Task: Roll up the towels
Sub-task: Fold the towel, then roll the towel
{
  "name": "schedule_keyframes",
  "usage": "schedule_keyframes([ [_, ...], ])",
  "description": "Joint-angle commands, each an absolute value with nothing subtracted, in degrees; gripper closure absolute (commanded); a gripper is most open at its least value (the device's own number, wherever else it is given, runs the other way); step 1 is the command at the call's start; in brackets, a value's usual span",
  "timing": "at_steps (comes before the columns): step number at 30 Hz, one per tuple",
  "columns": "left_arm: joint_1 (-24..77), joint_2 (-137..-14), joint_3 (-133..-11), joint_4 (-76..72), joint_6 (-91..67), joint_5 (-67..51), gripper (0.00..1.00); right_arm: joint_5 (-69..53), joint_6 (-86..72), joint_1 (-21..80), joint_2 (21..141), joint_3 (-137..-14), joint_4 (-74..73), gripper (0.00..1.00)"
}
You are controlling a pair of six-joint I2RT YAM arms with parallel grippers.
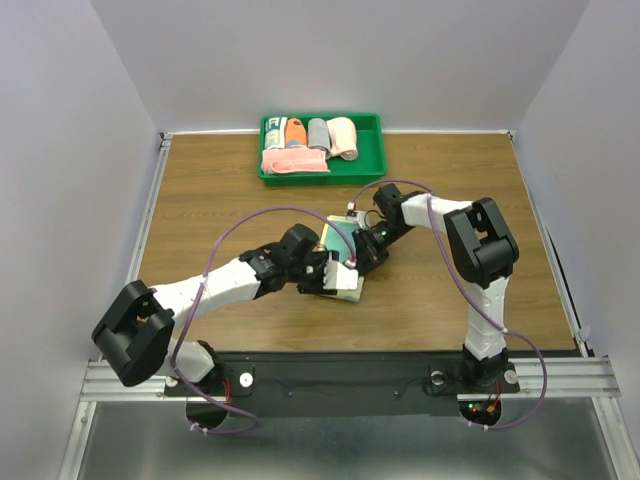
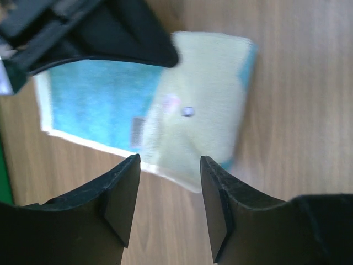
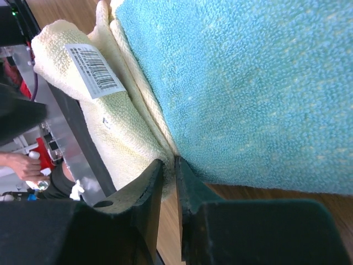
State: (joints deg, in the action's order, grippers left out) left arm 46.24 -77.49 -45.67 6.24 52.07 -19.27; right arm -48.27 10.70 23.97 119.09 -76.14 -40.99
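A teal towel (image 1: 341, 238) with pale yellow edges lies on the wooden table, its near end folded over so the pale yellow side (image 2: 204, 83) with a barcode label faces up. My right gripper (image 3: 169, 161) is shut on the towel (image 3: 248, 83), pinching its edge at the fold. Above the towel's near edge, my left gripper (image 2: 170, 160) stands open with nothing between its fingers. In the top view the two grippers (image 1: 325, 272) (image 1: 362, 255) meet over the towel. A rolled peach-pink towel (image 1: 343, 137) lies in the tray.
A green tray (image 1: 375, 150) at the back of the table holds several rolled and folded cloths, among them a grey roll (image 1: 318, 133) and a pink folded one (image 1: 290, 163). White walls close in the table on three sides.
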Motion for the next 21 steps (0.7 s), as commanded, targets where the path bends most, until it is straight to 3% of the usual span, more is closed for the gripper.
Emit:
schedule_keyframes([
  [1, 50.4, -75.5, -42.0, 6.7, 56.0, -16.0, 0.41, -43.4, 11.9, 24.1, 121.2, -77.7, -40.1, 0.78],
  [9, 55.6, -77.3, -38.0, -1.0, 59.5, -8.8, 0.40, -44.5, 11.4, 24.1, 120.0, -80.2, -41.6, 0.76],
  [21, 56.7, -80.9, -37.9, -5.2, 59.8, -7.3, 0.39, -48.2, 12.0, 24.3, 116.5, -82.5, -43.8, 0.78],
])
